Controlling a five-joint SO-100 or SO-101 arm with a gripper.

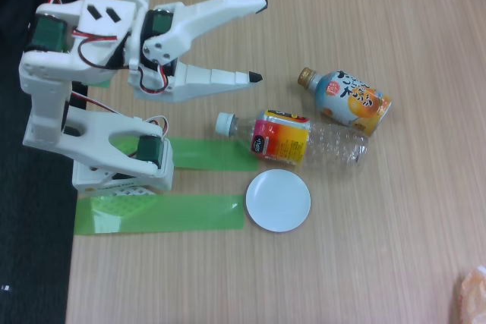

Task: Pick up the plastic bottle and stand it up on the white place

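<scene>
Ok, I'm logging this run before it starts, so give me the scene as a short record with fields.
gripper: open, above the table, holding nothing
plastic bottle: lying on its side, white cap toward the arm
white place: round disc, bare, just below the bottle in the fixed view
other bottle: blue-and-orange, gold cap, lying on its side
green tape strips: two, by the arm's base
table: wood

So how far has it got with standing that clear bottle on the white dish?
Nothing looks done yet. The plastic bottle lies on its side on the table, just above the white disc, which is bare. The gripper is open, holding nothing, above and left of the bottle's cap in the fixed view. Left to do: reach, grasp, lift and stand it upright on the disc.
</scene>
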